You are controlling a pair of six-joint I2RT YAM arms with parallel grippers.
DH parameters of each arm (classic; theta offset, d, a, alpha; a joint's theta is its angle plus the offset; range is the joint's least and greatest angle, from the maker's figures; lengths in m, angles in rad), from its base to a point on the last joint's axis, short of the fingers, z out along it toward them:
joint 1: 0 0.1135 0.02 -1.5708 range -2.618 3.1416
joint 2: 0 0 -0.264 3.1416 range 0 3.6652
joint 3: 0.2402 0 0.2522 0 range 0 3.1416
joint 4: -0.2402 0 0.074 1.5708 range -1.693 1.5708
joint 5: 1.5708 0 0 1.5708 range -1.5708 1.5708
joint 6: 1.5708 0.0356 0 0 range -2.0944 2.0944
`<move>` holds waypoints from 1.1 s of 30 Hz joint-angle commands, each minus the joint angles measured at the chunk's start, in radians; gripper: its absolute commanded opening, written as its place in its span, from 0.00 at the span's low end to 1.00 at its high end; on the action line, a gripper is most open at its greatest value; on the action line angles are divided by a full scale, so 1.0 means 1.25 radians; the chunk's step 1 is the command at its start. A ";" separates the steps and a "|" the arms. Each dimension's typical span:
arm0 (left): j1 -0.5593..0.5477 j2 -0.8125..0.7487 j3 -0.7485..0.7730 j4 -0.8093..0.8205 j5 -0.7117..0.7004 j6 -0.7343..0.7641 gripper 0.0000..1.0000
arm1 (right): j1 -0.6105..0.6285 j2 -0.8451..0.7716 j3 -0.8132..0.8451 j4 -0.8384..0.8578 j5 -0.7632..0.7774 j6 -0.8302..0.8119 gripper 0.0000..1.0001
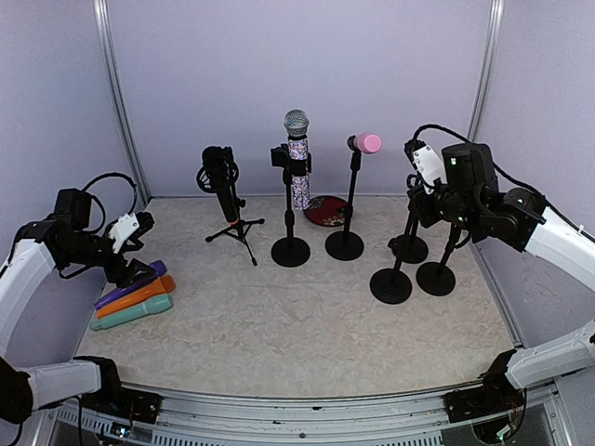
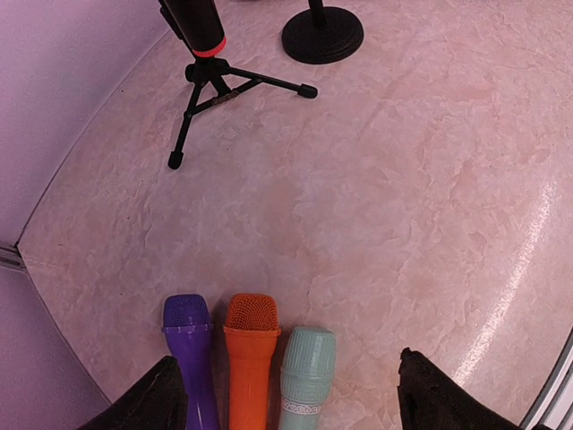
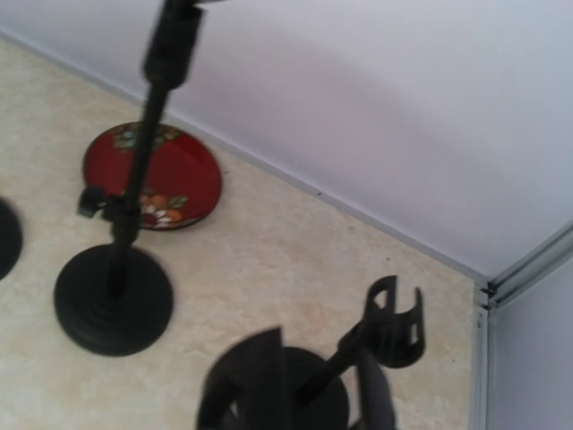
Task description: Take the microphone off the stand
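Three microphones sit on stands at the back: a black one [image 1: 221, 182] on a tripod [image 2: 215, 90], a patterned one with a silver head [image 1: 297, 153], and a pink one [image 1: 366, 142]. My left gripper [image 1: 139, 263] [image 2: 291, 394] hangs open over purple [image 2: 190, 349], orange [image 2: 250, 354] and teal [image 2: 306, 372] microphones lying side by side at the table's left edge. It touches none of them. My right gripper [image 1: 424, 190] [image 3: 322, 358] holds an empty stand by its upper part with its jaws partly apart. The stand's rod and empty clip [image 3: 395, 333] show between and beyond the blurred fingers.
Three empty black stands [image 1: 390, 283] [image 1: 435, 277] [image 1: 409, 247] cluster at the right under my right arm. A red patterned plate [image 1: 323, 210] [image 3: 157, 175] lies against the back wall behind the pink microphone's stand base [image 3: 114, 300]. Walls close in on three sides.
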 commanded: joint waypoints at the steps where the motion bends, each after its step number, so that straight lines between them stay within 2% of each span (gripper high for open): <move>1: -0.006 -0.010 -0.005 0.014 0.000 -0.007 0.79 | -0.050 -0.016 -0.028 0.080 0.026 -0.051 0.00; 12: -0.006 -0.012 -0.001 0.015 -0.002 -0.004 0.79 | -0.132 0.013 -0.024 0.127 0.020 -0.114 0.00; 18: -0.007 -0.012 -0.001 0.014 -0.005 0.000 0.79 | -0.164 0.050 -0.033 0.134 0.058 -0.158 0.00; 29: -0.007 -0.001 0.003 0.014 0.001 0.002 0.79 | -0.176 0.074 -0.051 0.073 -0.071 -0.029 0.00; 30: -0.007 0.000 0.004 0.014 0.002 0.002 0.79 | -0.176 0.072 -0.060 0.074 -0.083 -0.011 0.05; 33: -0.008 0.000 0.003 0.011 0.002 0.001 0.80 | -0.176 0.065 -0.075 0.074 -0.104 0.035 0.49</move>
